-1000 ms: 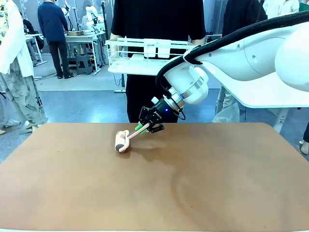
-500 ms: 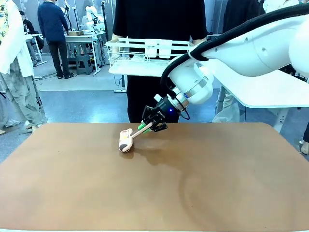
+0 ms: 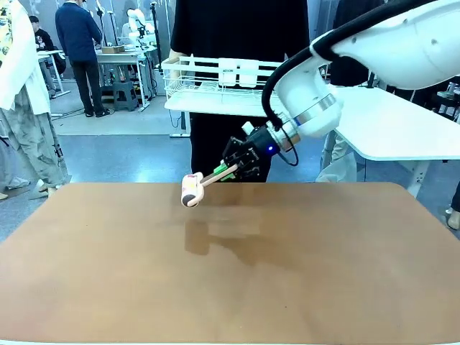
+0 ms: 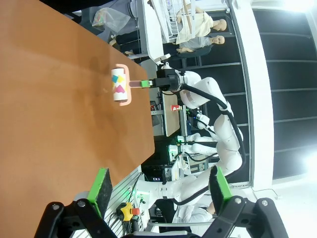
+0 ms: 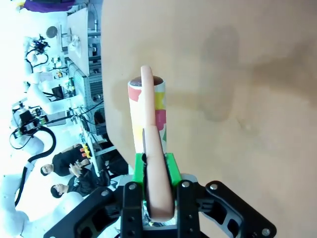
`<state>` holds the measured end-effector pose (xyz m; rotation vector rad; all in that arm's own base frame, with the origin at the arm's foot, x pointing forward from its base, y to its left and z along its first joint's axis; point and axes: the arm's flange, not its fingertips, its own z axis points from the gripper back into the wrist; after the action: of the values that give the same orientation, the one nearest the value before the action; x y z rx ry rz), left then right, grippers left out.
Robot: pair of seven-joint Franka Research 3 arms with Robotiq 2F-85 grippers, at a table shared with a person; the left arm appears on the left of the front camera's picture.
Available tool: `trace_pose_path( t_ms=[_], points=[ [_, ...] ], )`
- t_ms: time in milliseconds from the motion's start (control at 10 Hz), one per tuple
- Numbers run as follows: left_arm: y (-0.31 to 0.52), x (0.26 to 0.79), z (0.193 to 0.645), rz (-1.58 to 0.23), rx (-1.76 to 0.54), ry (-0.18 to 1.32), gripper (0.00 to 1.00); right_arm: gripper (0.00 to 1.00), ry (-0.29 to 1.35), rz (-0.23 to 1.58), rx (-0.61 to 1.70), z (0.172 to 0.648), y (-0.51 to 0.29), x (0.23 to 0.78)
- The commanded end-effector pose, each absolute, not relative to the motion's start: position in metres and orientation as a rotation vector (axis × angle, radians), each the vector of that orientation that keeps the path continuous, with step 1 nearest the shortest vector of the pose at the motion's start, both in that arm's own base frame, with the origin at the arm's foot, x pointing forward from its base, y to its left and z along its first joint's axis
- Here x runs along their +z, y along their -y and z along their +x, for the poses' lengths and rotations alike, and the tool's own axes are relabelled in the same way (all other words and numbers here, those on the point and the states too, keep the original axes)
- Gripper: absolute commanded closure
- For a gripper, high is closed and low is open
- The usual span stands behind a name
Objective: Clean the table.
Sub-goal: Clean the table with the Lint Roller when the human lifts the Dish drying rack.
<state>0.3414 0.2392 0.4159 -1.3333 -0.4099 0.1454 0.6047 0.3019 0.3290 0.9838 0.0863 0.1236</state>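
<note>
My right gripper (image 3: 233, 167) is shut on the pink handle of a lint roller (image 3: 192, 190), near the far edge of the reddish-brown table (image 3: 287, 273). The roller hangs just above the tabletop, and its shadow lies below it. In the right wrist view the green pads (image 5: 171, 168) clamp the handle, and the roll (image 5: 147, 114) with coloured shapes points away over the table (image 5: 247, 74). My left gripper (image 4: 161, 191) stands open with nothing between its fingers. It looks along the table (image 4: 49, 99) toward the roller (image 4: 120, 85).
A person in black (image 3: 237, 29) stands at the far side holding a white wire basket (image 3: 215, 79). A white-topped table (image 3: 388, 129) stands at the right behind the arm. Other people stand far off at the left.
My right gripper has moved up and to the right, lifting the roller off the tabletop. The person has shifted the basket slightly to the right.
</note>
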Motion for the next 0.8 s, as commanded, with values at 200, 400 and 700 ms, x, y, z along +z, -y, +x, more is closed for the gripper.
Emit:
trace_pose_path(
  t_ms=[200,400,700],
  points=[
    [-0.24,0.417,0.339,-1.342,0.143,0.418,0.0,0.79,-0.09,0.903,0.045,0.565,-0.221,0.369],
    [-0.24,0.417,0.339,-1.342,0.143,0.418,0.0,0.79,-0.057,0.897,-0.001,0.546,-0.171,0.394],
    [-0.24,0.417,0.339,-1.342,0.143,0.418,0.0,0.79,-0.082,0.873,-0.033,0.531,-0.089,0.42]
  ],
)
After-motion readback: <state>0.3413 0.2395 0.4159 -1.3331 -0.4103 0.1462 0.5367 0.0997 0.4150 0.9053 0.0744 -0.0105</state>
